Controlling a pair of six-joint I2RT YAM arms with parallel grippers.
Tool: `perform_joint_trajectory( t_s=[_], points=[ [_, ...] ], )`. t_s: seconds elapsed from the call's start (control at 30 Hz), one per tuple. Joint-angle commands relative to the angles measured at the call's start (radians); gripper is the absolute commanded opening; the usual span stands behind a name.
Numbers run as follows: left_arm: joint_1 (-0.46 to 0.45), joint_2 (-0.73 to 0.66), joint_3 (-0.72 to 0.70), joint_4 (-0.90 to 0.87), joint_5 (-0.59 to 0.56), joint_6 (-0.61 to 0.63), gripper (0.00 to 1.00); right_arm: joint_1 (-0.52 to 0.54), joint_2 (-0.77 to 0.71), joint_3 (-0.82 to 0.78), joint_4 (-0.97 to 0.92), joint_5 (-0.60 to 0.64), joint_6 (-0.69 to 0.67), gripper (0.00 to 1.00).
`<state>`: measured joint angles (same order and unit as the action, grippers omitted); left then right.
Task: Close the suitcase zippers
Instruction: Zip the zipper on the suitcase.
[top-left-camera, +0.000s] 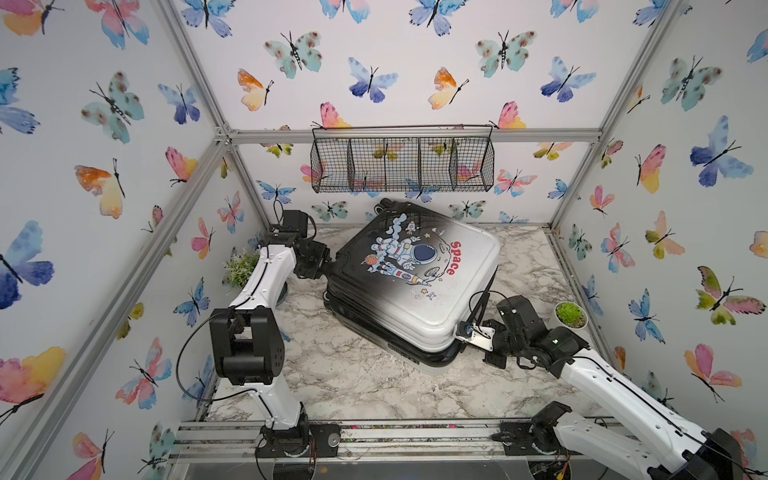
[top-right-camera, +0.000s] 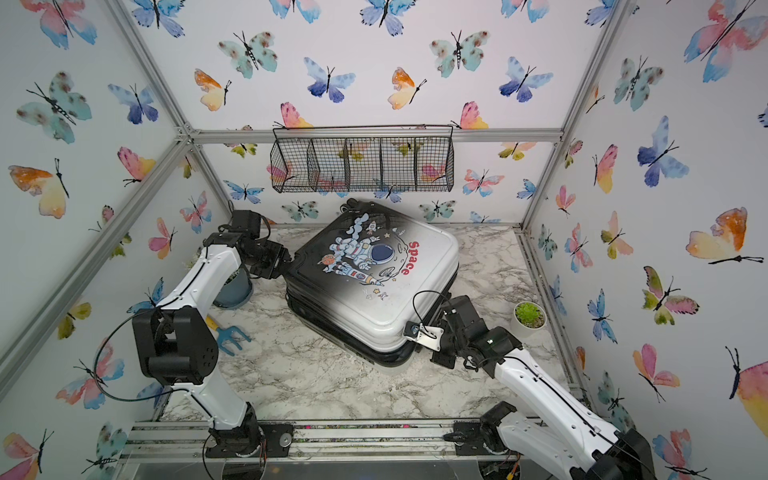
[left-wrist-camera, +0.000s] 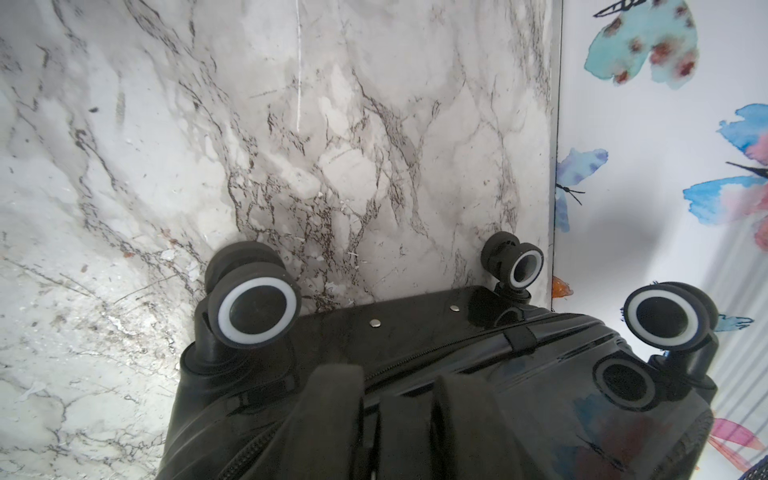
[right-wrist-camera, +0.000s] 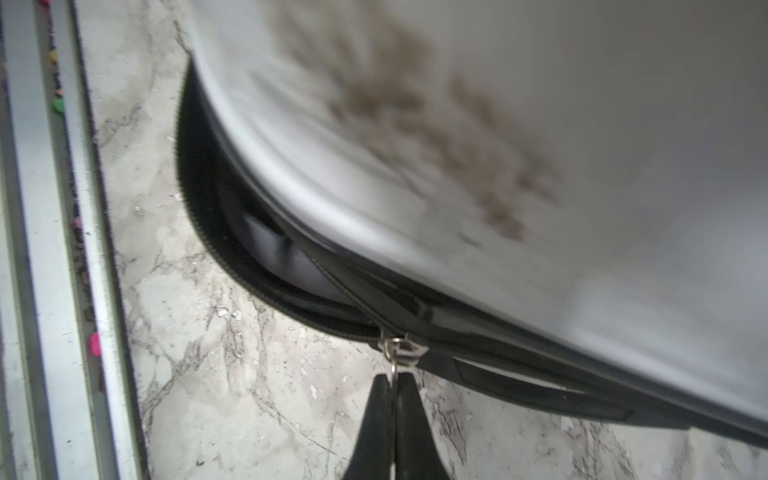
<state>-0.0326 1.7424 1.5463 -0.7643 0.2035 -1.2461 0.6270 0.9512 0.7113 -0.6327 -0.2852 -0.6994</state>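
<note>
Far left: potted plant (top-left-camera: 242, 268) & blue toy rake (top-right-camera: 230, 334) on counter (top-left-camera: 353, 374), both apart from the case. Left arm reaches to the wheel end of suitcase (top-left-camera: 415, 282).

Left claw (left-wrist-camera: 395, 386): fingers (left-wrist-camera: 332, 415) part-spread. Whether they clamp anything cannot be told. Wheels (left-wrist-camera: 253, 309) point toward back-left corner. Zipper band looks joined along this end.

Ctr: suitcase lies flat on counter, astronaut side up, skewed, black end to the left, white end toward front right. Wire basket (top-left-camera: 403, 162) hangs on back wall above it.

Front-right corner of case: right claw (right-wrist-camera: 394, 380) pinched tight on metal pull (right-wrist-camera: 392, 370) of the slider (right-wrist-camera: 401, 347). Per right wrist view, band is joined on one side of slider. On the other side it gapes round the corner w/ a dark gap between the halves.

Far right: small succulent pot (top-left-camera: 570, 316), apart from case & arm.
</note>
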Motion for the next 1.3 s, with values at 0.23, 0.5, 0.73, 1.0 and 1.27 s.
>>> perform_joint_trajectory(
  t_s=[0.23, 0.5, 0.73, 1.0, 1.27],
  points=[
    [-0.032, -0.020, 0.062, -0.007, -0.034, -0.258, 0.00, 0.309, 0.043, 0.032, 0.062, -0.078, 0.221, 0.01],
    [-0.053, -0.055, 0.020, 0.002, -0.045, -0.279, 0.00, 0.560, 0.149, 0.041, 0.338, 0.077, 0.502, 0.01],
    [-0.054, -0.095, -0.011, -0.032, -0.056, -0.251, 0.00, 0.610, 0.217, 0.083, 0.661, 0.136, 0.671, 0.01],
    [-0.051, -0.250, -0.110, -0.096, -0.087, -0.199, 0.00, 0.617, 0.294, 0.143, 0.610, 0.397, 0.742, 0.01],
    [-0.049, -0.431, -0.334, -0.090, -0.054, -0.193, 0.00, 0.484, 0.174, 0.105, 0.404, 0.479, 0.641, 0.02]
  ],
)
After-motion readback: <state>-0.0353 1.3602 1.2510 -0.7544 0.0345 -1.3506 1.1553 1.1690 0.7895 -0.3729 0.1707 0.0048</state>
